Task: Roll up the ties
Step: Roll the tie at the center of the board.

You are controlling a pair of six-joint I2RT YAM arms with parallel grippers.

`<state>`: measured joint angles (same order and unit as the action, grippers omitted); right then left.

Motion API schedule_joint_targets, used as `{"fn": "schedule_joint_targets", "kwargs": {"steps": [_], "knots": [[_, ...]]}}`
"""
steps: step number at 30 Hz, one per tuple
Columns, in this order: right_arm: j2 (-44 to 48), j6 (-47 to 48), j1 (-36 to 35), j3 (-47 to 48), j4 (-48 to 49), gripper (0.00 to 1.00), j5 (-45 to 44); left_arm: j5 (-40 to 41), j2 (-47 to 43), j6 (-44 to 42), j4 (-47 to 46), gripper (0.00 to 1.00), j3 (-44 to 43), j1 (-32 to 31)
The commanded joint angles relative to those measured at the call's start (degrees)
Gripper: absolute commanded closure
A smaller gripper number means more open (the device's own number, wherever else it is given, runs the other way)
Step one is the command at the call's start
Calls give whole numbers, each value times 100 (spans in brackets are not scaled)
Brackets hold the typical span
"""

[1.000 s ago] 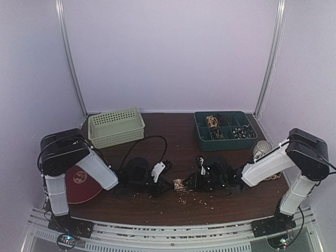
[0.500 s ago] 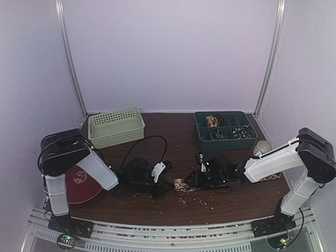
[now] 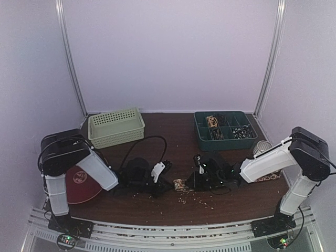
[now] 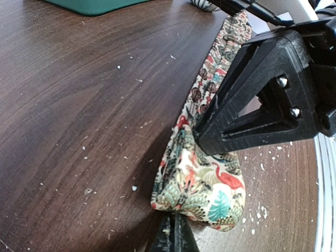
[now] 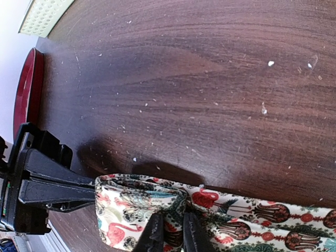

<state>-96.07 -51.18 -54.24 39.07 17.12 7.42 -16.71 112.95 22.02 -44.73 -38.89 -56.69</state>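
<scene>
The tie (image 4: pixel 202 191) lies flat on the dark worktop (image 5: pixel 210 79), in the top view as a small patterned piece (image 3: pixel 180 184) between the two arms, near the lower middle of the frame. Its near end is already folded over into a short loop. From this loop the long axis runs to the upper right of the left wrist view, and to the lower right edge of the right wrist view. So the free length lies on the side of the right arm, and part of it is hidden under that arm. The right gripper (image 5: pixel 172 216) has its fingers almost together with the folded cloth between them, so it is pinching the tie just behind the loop. The left gripper (image 4: pixel 173 223) is fully closed and its tip touches the outer edge of the fold. I cannot tell if any cloth is caught between its fingers. Both arms meet at the same end, one on each side of the loop. In my judgement the next turn must carry the loop along the long axis, toward the free length, while the fold stays tight.
</scene>
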Motion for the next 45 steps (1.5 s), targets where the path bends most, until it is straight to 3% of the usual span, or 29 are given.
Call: {"fn": "schedule_joint_targets", "kwargs": {"steps": [1,19,30,45], "knots": [[-98,20,26,11,-97,86,-82,-246,53,176,-175,100,-2,-18],[115,-22,158,-328,221,86,-64,-322,5,193,43,100,-478,-27],[-54,-244,168,-470,638,85,362,430,-223,337,489,100,-38,-51],[85,-305,214,-585,649,85,216,-65,30,363,59,100,-510,-167]]}}
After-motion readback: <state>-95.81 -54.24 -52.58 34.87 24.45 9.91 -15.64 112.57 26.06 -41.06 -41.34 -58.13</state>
